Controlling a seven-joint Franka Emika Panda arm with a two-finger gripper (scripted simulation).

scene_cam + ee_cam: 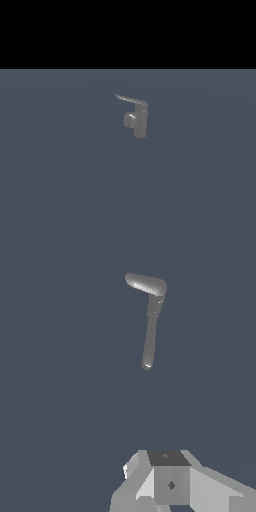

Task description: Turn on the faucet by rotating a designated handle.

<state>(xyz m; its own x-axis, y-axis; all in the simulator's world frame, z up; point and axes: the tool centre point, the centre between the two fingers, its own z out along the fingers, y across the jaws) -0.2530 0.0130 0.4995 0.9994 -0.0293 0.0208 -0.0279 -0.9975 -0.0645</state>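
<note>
Well apart from faucet [139,120] w/ handle [131,100]; pincer [167,481] opening can't tell.

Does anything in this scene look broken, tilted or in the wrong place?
Nothing stands out. The faucet stands upright on the floor, with its handle attached at the top and pointing to the exterior view's left. The gripper is apart from it.

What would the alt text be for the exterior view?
A small dull grey metal faucet stands upright and alone on a flat blue-grey surface. Its thin, slightly curved grey lever handle projects from the top toward the exterior view's left, above a short rounded spout stub. No arm or gripper appears in this view.
</note>
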